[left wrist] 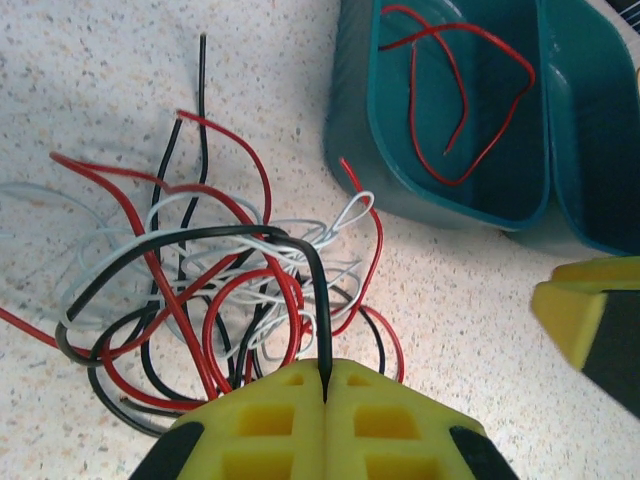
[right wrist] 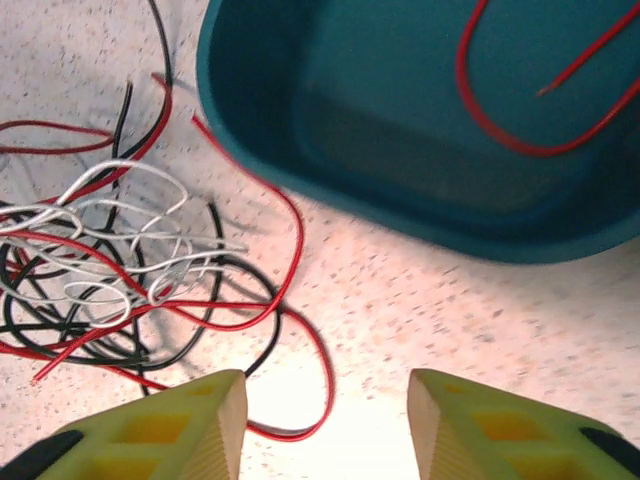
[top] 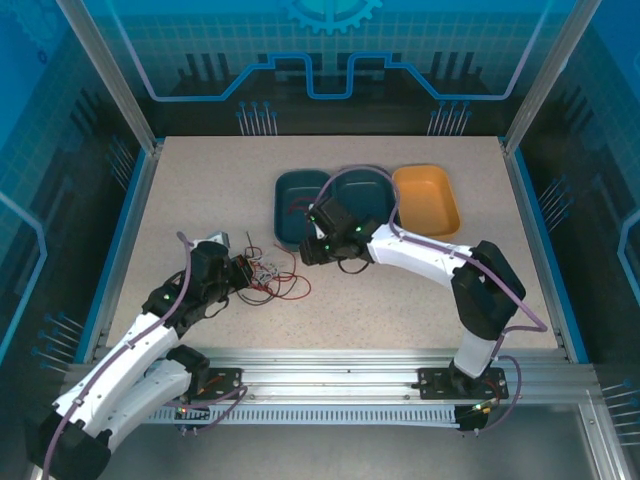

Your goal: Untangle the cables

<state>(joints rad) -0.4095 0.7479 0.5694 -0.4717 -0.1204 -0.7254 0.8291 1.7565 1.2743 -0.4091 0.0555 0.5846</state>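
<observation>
A loose knot of thin red, white and black cables [top: 272, 280] [left wrist: 200, 290] [right wrist: 110, 260] lies on the table [top: 420, 300], left of its middle and nearer the near edge than the far one. The strands loop over and through each other, and several free ends stick out toward the far edge. One red cable [left wrist: 530, 75] [right wrist: 500, 140] lies apart from the knot, curled alone inside a teal tray [top: 285, 200] [left wrist: 350, 150] [right wrist: 215, 90] just beyond it, near the table's middle. A second teal tray [top: 365, 180] touches the first on its right, and an orange tray [top: 428, 200] sits beside that.

The left gripper [top: 240, 272] [left wrist: 325, 378] is at the knot's near-left side, its jaws pressed fully together on a black cable [left wrist: 321, 310] that arches up out of the pile and drops into the seam between the pads. The right gripper [right wrist: 327, 400] hovers over bare table between the knot and the teal tray, its jaws parted with nothing between them.

The cables look very light, limp and a little springy. Their smooth coating would likely slide through a weak pinch, and pulling one strand would probably drag the whole knot unless something holds the rest down. The best hold is likely a free end or an outer strand, such as the red loop [right wrist: 300, 235] nearest the right gripper, rather than the dense white middle
</observation>
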